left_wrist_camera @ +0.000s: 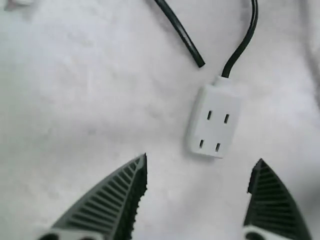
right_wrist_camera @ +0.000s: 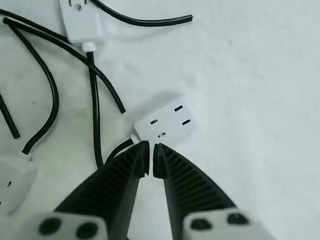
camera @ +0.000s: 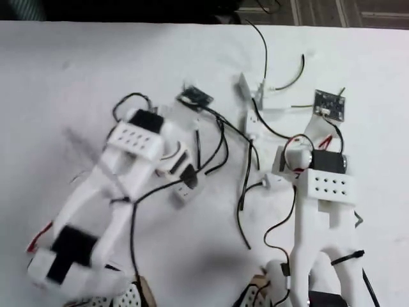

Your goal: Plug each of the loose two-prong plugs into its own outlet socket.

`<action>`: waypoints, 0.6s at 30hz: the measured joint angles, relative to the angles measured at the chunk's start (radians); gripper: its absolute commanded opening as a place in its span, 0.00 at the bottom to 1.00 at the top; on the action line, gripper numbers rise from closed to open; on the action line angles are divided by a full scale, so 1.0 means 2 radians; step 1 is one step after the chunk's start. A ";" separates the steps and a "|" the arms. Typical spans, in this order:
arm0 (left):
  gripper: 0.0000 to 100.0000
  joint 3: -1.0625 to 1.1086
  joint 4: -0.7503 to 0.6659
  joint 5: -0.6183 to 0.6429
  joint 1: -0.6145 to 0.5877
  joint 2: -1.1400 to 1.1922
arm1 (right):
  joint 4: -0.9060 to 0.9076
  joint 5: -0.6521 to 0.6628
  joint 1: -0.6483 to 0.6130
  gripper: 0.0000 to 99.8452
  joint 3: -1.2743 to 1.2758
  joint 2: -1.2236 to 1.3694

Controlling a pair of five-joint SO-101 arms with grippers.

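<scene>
The left claw [left_wrist_camera: 201, 164] stands wide apart over the white surface [left_wrist_camera: 75, 100] and holds nothing. Just beyond the gap between its ridged black fingers [left_wrist_camera: 120, 200] lies a white socket block [left_wrist_camera: 212, 122]. It is flat, with four slots facing up, and a black cord [left_wrist_camera: 242, 45] runs from its far end. A loose cord end [left_wrist_camera: 182, 40] lies near the block without touching it. In the high view this socket block [camera: 184, 192] sits a little left of the centre of the frame. It lies at the tip of the left arm [camera: 108, 185], which slants up from the lower left corner.

The right claw [right_wrist_camera: 151, 150] is drawn almost together, with only a thin slit between its fingers [right_wrist_camera: 185, 185] and nothing visible in the slit. Its tips touch the near edge of a second block [right_wrist_camera: 167, 122], which lies flat with its slots up. That block's lead [right_wrist_camera: 112, 150] passes under one finger. A third block [right_wrist_camera: 80, 20] with its own cord lies farther off. In the high view the right arm [camera: 323, 211] stands in the right half of the frame, and tangled cords [camera: 220, 144] loop across the middle of the surface.
</scene>
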 measured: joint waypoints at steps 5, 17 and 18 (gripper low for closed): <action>0.32 0.071 -0.004 0.005 -0.068 -0.137 | 0.003 0.049 -0.005 0.02 -0.005 0.000; 0.32 0.304 -0.069 -0.066 -0.295 -0.348 | 0.042 0.326 -0.009 0.02 -0.062 0.003; 0.32 0.325 -0.081 -0.067 -0.308 -0.364 | 0.042 0.341 -0.011 0.02 -0.062 0.011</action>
